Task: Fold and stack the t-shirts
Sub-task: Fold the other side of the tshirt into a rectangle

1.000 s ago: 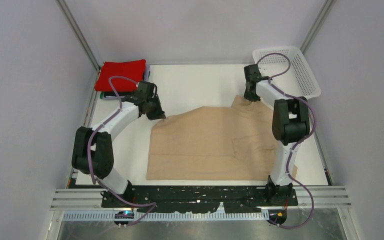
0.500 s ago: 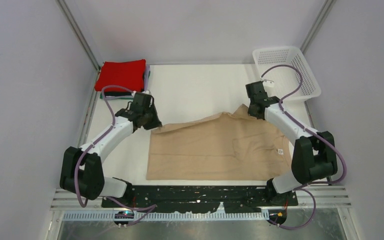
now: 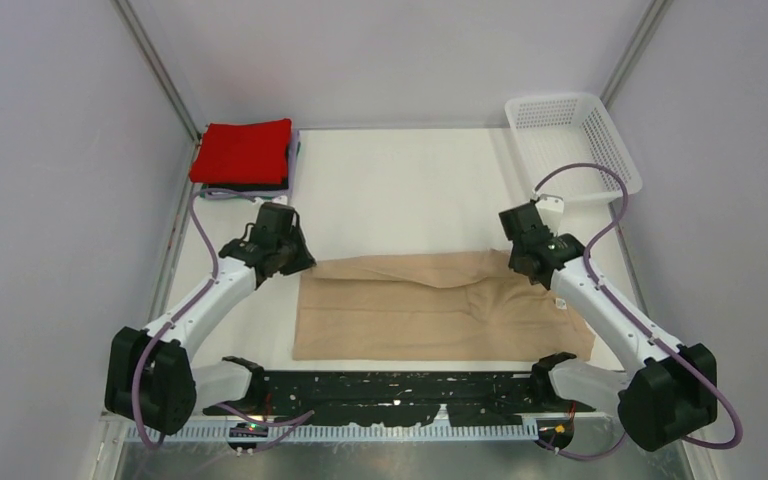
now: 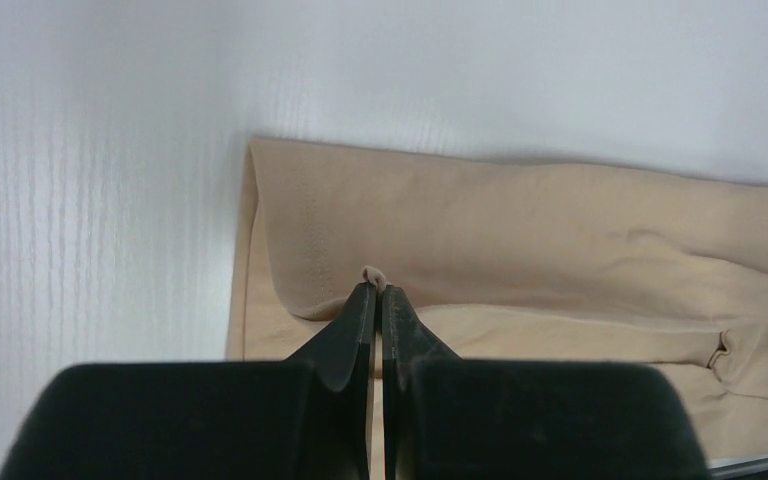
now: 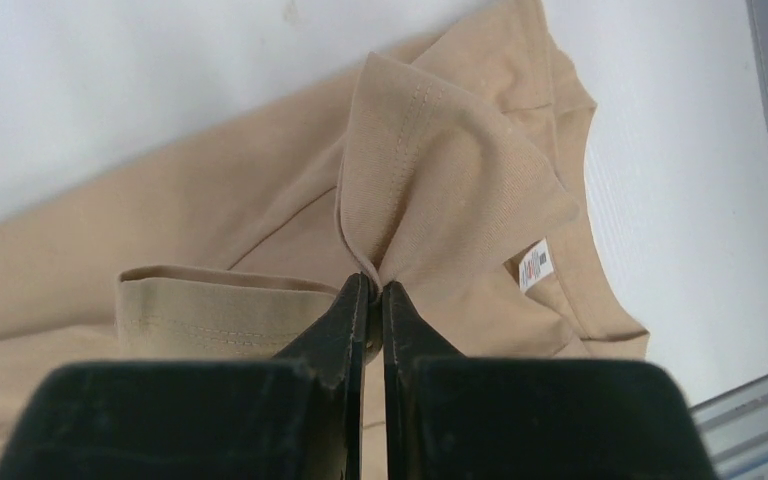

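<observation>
- Beige t-shirt [image 3: 430, 305] lies, in your top view, on the near half of the white table [image 3: 400, 180], between the two arms. Its far part is doubled over toward the arm bases, so it forms a long low band with a straight near hem.
- The left gripper [image 3: 303, 264] sits at the cloth's far-left corner and the right gripper [image 3: 522, 265] at its far-right corner. From up here you cannot make out how their fingers stand.
- A red t-shirt [image 3: 243, 150], folded flat, tops a pile in the far-left corner. Under it you see only a dark edge and a pale lavender sliver, both too thin to identify.
- A white mesh basket [image 3: 625, 165] stands at the far-right corner, well apart from the beige shirt. Pale grey walls [image 3: 50, 200] close in the table.
- In your left wrist view, the left gripper [image 4: 378, 292] has its fingers pressed together on a small nub of beige cloth at the tips. Beyond them the shirt lies as one folded layer over another, and its right end runs out of frame.
- In your right wrist view, the right gripper [image 5: 373, 287] is clamped on a bunched peak of cloth that fans out above the tips.
- A stitched sleeve hem [image 5: 210, 310] lies left of the fingers and a small white label [image 5: 532, 265] lies to their right.
- A grey metal rail [image 5: 760, 420] crosses the lower right corner.
</observation>
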{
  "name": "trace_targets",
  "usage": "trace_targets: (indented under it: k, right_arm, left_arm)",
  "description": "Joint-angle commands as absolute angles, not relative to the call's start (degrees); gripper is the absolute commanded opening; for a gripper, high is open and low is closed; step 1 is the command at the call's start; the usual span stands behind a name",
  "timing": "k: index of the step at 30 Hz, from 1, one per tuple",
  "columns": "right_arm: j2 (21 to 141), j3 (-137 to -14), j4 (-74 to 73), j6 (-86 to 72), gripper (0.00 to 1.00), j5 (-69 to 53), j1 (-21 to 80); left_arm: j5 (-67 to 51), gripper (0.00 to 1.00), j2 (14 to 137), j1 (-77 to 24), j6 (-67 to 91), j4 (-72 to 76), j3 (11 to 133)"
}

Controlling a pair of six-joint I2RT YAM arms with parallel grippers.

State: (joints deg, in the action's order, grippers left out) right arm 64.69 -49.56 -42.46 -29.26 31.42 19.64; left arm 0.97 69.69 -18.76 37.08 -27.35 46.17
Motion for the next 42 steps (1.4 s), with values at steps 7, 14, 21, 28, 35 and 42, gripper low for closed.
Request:
trace_targets:
  k: [7,14,21,28,35,42]
  right_arm:
    - [59.8,-41.9,-51.9,-39.2,0.14,30.9,24.9]
    - [51.8,-40.0,-60.0,-40.8,0.65,20.1,26.8]
    - [38.5,-43.3,-59.1,-37.3,0.96,19.3,26.8]
    - [46.1,-40.0,-34.2,-31.8,0.95,12.1,25.1]
    - [68.1,-40.8,-28.0,-30.3,0.95,2.1,15.9]
    - [66.1,-33.3,-29.9,-32.3,0.96,-6.0,15.8]
  left_arm:
    - [2.1,0.0,67.1,-18.9,37.8,-23.7,40.1]
    - [8.6,0.5,65.4,-18.9,39.8,-30.4,41.9]
    - [3.9,1.0,59.4,-19.0,38.1,-30.1,44.8]
    - [-12.1,0.99,68.8,-24.0,38.3,-18.8,46.3]
    - [-14.9,1.0,79.6,-24.9,38.8,-15.8,45.0]
    - [-14.0,1.0,80.8,-24.9,38.7,-13.7,41.9]
